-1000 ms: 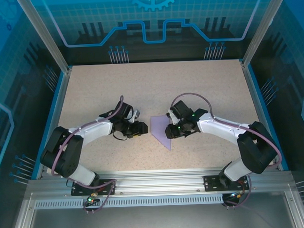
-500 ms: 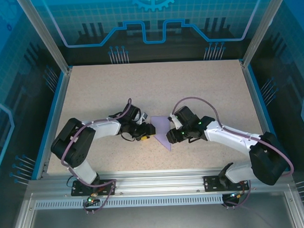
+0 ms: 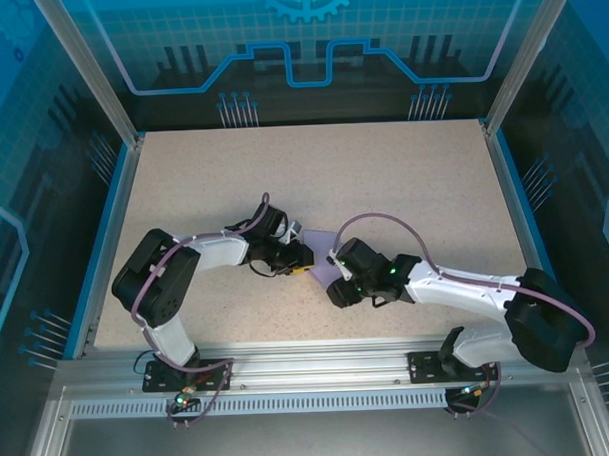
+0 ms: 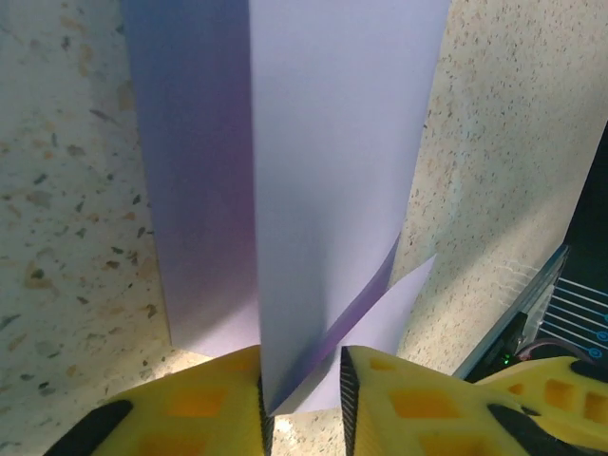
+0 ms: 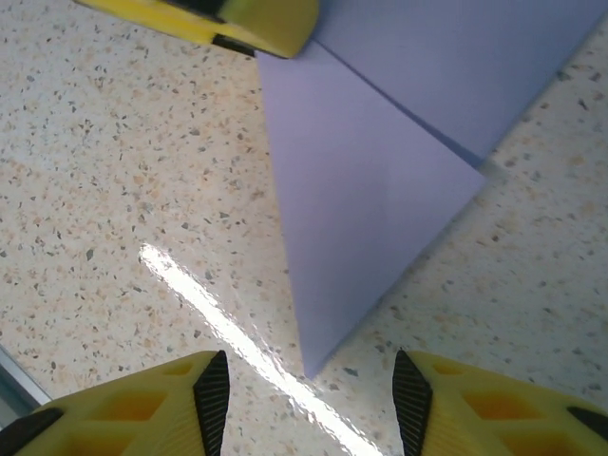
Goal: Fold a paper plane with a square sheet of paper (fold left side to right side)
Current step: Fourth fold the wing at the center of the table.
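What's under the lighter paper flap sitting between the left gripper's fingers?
Under the flap lies a darker, shadowed layer of the same paper, resting on the speckled table. The flap hides the rest of that layer; the left gripper straddles its near corner.

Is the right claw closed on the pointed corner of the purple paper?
No, the right claw stands open, its fingers apart on either side of the pointed corner of the paper, which lies on the table.
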Controlling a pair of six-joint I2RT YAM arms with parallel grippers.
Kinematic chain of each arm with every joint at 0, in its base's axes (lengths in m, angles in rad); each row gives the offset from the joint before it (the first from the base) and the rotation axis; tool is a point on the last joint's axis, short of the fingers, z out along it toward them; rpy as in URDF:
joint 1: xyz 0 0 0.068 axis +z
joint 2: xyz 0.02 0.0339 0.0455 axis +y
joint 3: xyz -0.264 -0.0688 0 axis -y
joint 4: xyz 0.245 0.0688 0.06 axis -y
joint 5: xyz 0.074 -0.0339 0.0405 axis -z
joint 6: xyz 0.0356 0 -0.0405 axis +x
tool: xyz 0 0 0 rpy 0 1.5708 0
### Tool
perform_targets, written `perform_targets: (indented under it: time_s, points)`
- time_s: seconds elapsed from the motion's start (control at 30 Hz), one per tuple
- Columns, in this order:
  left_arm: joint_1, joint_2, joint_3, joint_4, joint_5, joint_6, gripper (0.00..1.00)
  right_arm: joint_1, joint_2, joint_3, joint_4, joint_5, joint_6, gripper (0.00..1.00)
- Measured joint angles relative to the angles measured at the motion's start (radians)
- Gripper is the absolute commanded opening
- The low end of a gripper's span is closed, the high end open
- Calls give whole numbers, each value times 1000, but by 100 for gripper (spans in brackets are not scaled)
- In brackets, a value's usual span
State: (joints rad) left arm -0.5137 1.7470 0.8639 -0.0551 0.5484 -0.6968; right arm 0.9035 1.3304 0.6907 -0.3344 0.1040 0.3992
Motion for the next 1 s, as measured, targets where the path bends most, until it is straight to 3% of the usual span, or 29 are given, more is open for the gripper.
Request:
perform_targets:
  time_s: [0.17,0.47,0.73,1.0]
  points:
    - [0,-30,14,-14,0,-9,19,34,96,29,13,66,0,51]
    - [-11,-34,41,-38,0,-12,19,60,176,73,34,132,-5,49]
    - [-14,-34,52,-46,0,-24,31,61,209,77,38,171,-5,43]
    - [-14,-47,56,-84,-16,-28,36,61,224,80,37,184,-3,26]
